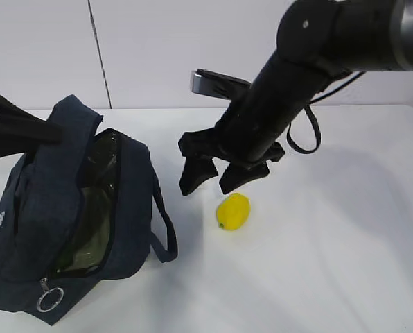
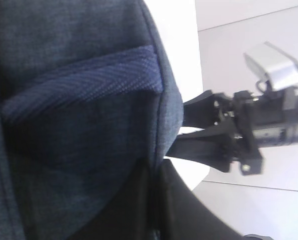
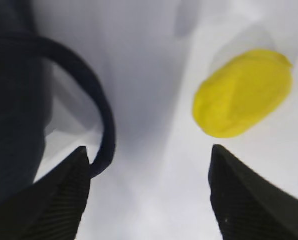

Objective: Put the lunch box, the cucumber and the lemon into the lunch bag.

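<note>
Exterior view slants down from the front — both wrist views sit close, sharing the lunch bag (image 1: 68,208)

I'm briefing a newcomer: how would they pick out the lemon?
Start at the big navy lunch bag on the left of the white table. Right of its handle lies the lemon, under the right pincer. It is the only yellow thing.

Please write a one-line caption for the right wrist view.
Open right gripper above the table, lemon ahead, lunch bag at left.

Navy bag (image 2: 79,125) fills the left; beyond it, the right gripper (image 2: 191,132) hangs open over white table (image 2: 176,35).
</note>
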Tool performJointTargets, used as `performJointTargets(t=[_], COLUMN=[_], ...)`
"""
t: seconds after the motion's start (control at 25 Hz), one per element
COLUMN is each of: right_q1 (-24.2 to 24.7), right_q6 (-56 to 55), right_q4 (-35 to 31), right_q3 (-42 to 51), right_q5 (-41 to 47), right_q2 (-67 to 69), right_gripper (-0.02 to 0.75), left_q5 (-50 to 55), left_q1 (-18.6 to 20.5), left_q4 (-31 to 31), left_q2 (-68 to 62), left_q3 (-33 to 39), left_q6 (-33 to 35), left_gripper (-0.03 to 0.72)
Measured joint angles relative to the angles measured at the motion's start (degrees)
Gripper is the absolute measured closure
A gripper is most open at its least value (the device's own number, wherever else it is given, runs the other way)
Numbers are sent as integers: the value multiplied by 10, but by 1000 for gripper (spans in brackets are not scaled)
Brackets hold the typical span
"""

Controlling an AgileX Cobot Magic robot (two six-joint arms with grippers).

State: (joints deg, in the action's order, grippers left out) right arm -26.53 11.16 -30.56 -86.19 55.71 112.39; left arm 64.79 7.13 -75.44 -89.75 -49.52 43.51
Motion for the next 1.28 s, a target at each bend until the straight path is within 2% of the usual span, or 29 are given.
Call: performJointTargets(t=[0.28,0.56,1.0,1.28], right_q1=[0,0,6,8], right_q6=[-108,-185,-386,-449], right_q4=[0,4,175,184], right_q3=[137,159,159,159], right_q5=[-167,-249,-238,-238], right_q2=[-35,-35,-35,-9], right_gripper=[203,203,204,204], left_q5=[0,0,0,-1], left_q1=[0,0,0,0], left_q4=[0,1,1,1], left_q2=[0,0,0,0], left_q3=[0,0,0,0], left_q6=[0,0,0,0], left_gripper=[687,687,687,687])
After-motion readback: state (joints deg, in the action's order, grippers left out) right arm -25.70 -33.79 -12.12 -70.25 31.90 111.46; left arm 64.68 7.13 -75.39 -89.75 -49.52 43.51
